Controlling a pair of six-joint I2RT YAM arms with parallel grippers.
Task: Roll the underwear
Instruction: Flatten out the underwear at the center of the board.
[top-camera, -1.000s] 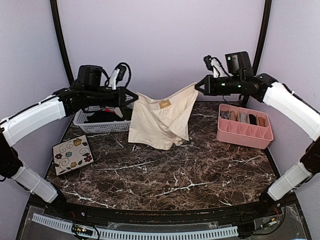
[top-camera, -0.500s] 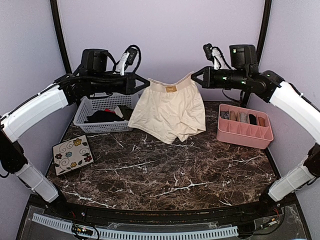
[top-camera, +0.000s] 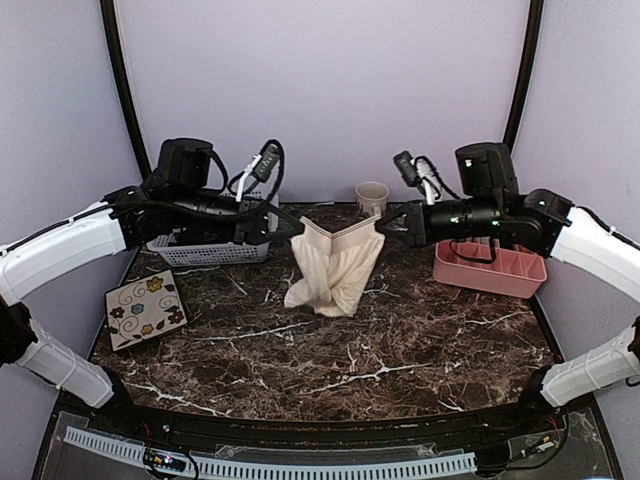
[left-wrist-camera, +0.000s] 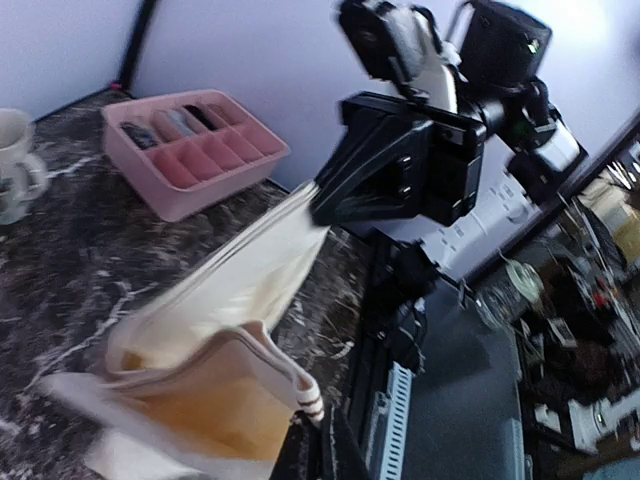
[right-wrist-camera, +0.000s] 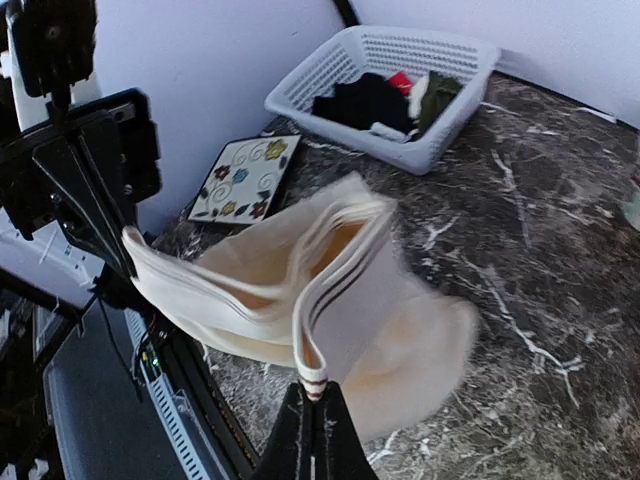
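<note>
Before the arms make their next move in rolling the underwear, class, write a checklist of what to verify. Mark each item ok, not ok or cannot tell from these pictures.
1. Left hand grips one waistband corner of the underwear: ok.
2. Right hand grips the opposite waistband corner: ok.
3. Cloth spread flat, ready for rolling: not ok. The waistband sags in a V between the hands and the fabric hangs bunched in folds.
4. Lower edge of the cloth rests on the table: ok.
5. Bare table in front of the cloth to lay it on: ok.
</note>
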